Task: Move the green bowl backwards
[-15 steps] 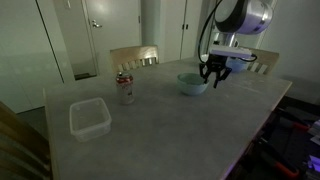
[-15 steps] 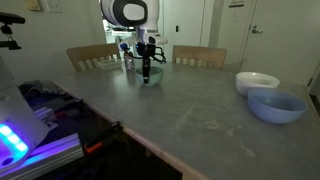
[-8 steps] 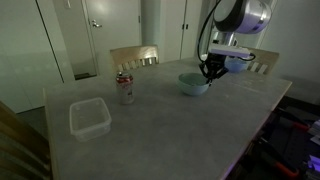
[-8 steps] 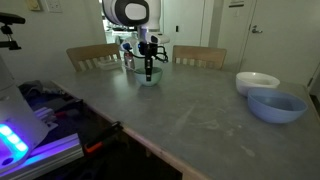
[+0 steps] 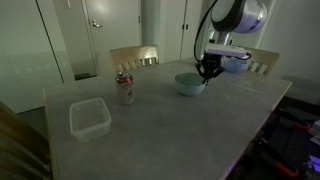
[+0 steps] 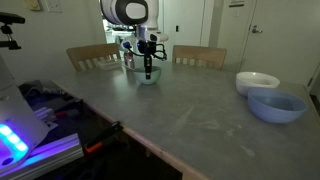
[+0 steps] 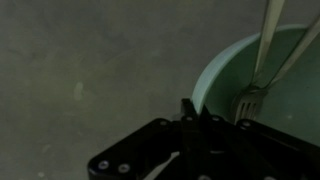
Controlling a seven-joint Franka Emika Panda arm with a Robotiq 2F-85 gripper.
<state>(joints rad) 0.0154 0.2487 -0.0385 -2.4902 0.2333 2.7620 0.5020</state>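
The green bowl (image 5: 188,84) is pale mint and stands on the grey table toward its far side; it also shows in an exterior view (image 6: 146,78). In the wrist view the bowl (image 7: 225,70) fills the right side, with a fork (image 7: 250,98) and another utensil handle lying in it. My gripper (image 5: 207,72) comes down on the bowl's rim in both exterior views (image 6: 150,72). In the wrist view its two dark fingers (image 7: 195,108) are pressed close together on the bowl's near rim.
A red soda can (image 5: 125,88) and a clear plastic container (image 5: 89,118) stand on the table. A white bowl (image 6: 258,82) and a blue bowl (image 6: 275,105) sit at one end. Wooden chairs (image 6: 199,56) stand behind the table.
My gripper fingers were spread beside the bowl a second ago and have closed on its rim. The gripper and bowl have shifted slightly.
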